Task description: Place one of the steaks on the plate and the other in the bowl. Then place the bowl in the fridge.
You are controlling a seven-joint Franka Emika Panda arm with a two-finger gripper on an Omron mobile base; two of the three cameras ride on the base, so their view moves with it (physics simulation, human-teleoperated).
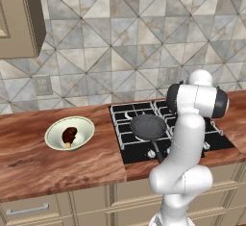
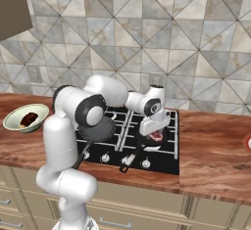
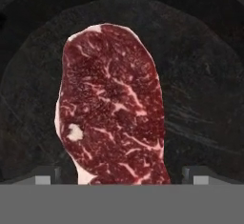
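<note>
Claw point(image 3: 122, 180) open, fingers straddling raw steak point(image 3: 112, 104) lying flat in dark pan point(image 3: 205, 99). Probably light, soft, slick; pinch across narrow middle, firmly.

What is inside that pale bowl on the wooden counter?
One dark steak lies in the bowl, tan edge down. The bowl's floor under the meat is covered.

Between the claw's point(image 3: 122, 180) spread grey tips lies a steak point(image 3: 112, 106) of deep red marbled with white, pale pink along its rim, on a black pan point(image 3: 200, 94). Far off to the claw's side, a cream-green bowl point(image 1: 84, 124) holds a dark reddish-brown steak point(image 1: 69, 135) on red-brown wood-grain counter point(image 1: 57, 165).
</note>
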